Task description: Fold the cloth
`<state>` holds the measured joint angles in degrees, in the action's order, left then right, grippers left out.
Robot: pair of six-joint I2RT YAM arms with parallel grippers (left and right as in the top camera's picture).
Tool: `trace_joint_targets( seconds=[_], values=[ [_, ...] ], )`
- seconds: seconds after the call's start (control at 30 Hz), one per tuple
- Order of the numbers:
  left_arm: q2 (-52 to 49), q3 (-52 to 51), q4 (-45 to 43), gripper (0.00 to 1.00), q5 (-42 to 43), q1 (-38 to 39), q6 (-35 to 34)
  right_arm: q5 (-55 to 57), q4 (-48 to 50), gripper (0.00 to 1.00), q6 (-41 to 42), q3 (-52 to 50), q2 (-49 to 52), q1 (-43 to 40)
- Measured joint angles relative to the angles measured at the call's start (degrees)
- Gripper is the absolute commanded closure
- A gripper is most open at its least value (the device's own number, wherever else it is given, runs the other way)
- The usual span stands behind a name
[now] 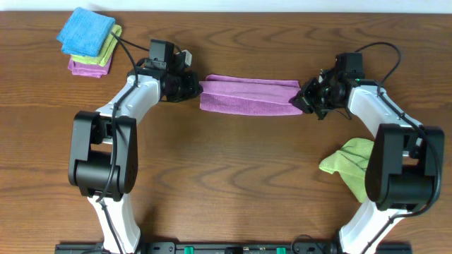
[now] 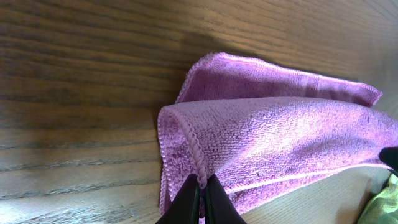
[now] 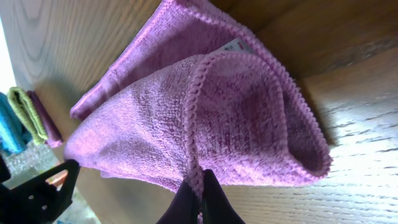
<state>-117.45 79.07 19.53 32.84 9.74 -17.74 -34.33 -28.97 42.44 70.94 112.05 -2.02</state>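
Observation:
The purple cloth [image 1: 248,96] is folded over into a long strip, stretched between my two grippers at the middle back of the table. My left gripper [image 1: 194,87] is shut on the cloth's left edge; in the left wrist view its fingertips [image 2: 202,184] pinch the stitched hem of the cloth [image 2: 273,137]. My right gripper [image 1: 304,99] is shut on the right end; in the right wrist view its fingertips [image 3: 199,183] pinch the hem of the cloth [image 3: 186,118], whose upper layer curls over the lower one.
A stack of folded cloths, blue [image 1: 86,31] over green [image 1: 111,45] over purple [image 1: 87,68], lies at the back left. A crumpled green cloth [image 1: 350,161] lies at the right, beside the right arm's base. The table is brown wood.

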Motion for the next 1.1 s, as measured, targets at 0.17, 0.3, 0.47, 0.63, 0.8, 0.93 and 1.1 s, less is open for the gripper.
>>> trace_joint_targets(
  seconds=[0.17,0.3,0.47,0.63,0.8,0.93,1.1],
  values=[
    [0.00,0.00,1.05,0.94,0.02,0.83,0.00,1.49,0.02,0.98,-0.20,0.00,0.00,0.00],
    [0.00,0.00,2.08,0.94,0.00,1.88,0.00,2.97,0.04,0.98,-0.39,0.00,0.00,-0.04],
    [0.00,0.00,3.02,0.95,-0.04,3.28,0.00,4.00,0.04,0.98,-0.59,0.00,0.00,-0.83],
    [0.00,0.00,3.43,0.74,-0.70,3.61,0.26,4.37,0.02,0.53,-0.57,0.00,0.00,-1.09],
    [0.00,0.52,4.59,0.34,-1.95,3.10,0.59,1.84,0.00,0.31,-1.68,0.17,0.00,-1.49],
    [0.00,5.29,9.18,0.15,-1.70,1.25,1.29,-0.85,-0.48,0.34,-4.28,2.56,-0.04,-2.64],
    [0.00,14.10,16.39,0.64,-1.75,0.33,3.82,-1.88,-0.66,0.99,-7.82,6.47,-2.71,-2.99]
  ],
)
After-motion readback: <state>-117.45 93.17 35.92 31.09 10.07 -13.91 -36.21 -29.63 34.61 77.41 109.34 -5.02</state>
